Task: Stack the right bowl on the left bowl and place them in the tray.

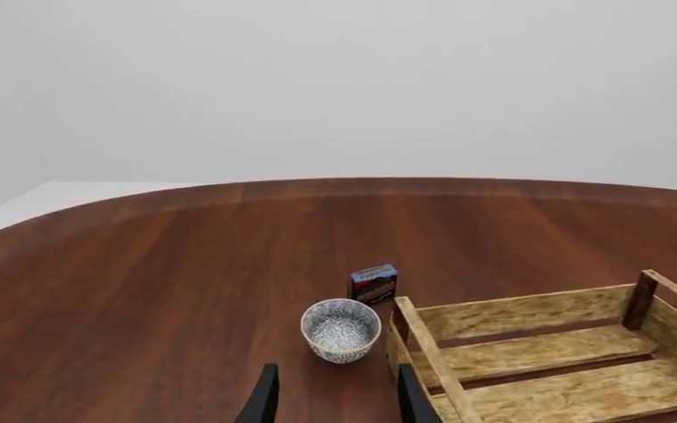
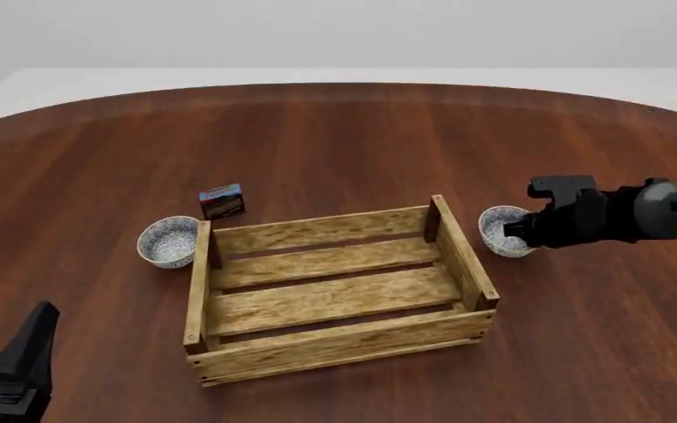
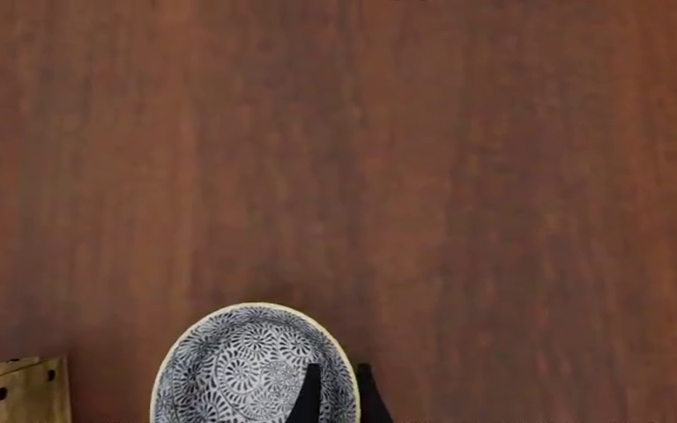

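Note:
The left bowl (image 2: 169,241), white with a blue pattern, stands on the table just left of the tray (image 2: 351,341), a large slatted wooden crate with nothing in it. On the tray's right side stands the matching right bowl (image 2: 501,231). My right gripper (image 2: 518,236) is at that bowl's right rim. In the right wrist view its fingers (image 3: 311,398) straddle the rim of the right bowl (image 3: 248,366), one inside and one outside, closed narrowly on it. My left gripper (image 2: 3,339) hangs open at the near left, well short of the left bowl (image 1: 341,329).
A small dark red-and-blue box (image 2: 222,201) stands just behind the left bowl, also seen in the left wrist view as the small box (image 1: 373,283). The tray's corner post (image 3: 15,388) shows beside the right bowl. The round wooden table (image 2: 338,132) stretches far behind.

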Robot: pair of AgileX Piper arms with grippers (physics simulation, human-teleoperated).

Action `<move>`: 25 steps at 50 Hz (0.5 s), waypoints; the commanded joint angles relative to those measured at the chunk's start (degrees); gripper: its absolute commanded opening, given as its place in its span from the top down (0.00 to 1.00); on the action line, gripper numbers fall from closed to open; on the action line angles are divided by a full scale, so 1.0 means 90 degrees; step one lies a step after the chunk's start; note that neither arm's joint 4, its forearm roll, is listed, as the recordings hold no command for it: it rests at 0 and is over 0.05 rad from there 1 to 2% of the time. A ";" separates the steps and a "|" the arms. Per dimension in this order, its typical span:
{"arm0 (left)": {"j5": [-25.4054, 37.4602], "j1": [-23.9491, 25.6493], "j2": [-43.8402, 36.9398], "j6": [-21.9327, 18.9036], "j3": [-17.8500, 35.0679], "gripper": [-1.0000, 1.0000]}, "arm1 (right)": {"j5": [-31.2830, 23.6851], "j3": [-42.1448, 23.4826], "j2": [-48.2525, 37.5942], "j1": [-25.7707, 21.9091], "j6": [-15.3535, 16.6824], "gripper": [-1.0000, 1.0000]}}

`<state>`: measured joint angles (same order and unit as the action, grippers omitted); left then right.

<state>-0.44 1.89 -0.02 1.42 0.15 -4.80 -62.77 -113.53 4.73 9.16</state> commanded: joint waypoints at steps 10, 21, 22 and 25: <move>-0.0014 0.0059 0.0000 0.0031 0.0006 0.00 | -0.0048 0.0275 0.0303 -0.0009 -0.0022 1.00; -0.0023 0.0082 0.0000 0.0051 0.0020 0.00 | -0.0234 0.0336 0.1069 0.0035 -0.0054 1.00; -0.0023 0.0078 0.0000 0.0052 0.0023 0.00 | -0.0239 0.0348 0.1131 0.0034 -0.0047 1.00; -0.0024 0.0074 0.0001 0.0056 0.0027 0.00 | -0.0286 0.0372 0.1288 0.0009 -0.0096 1.00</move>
<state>-0.61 2.48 -0.02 1.79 0.30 -6.29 -60.24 -106.59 4.73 9.09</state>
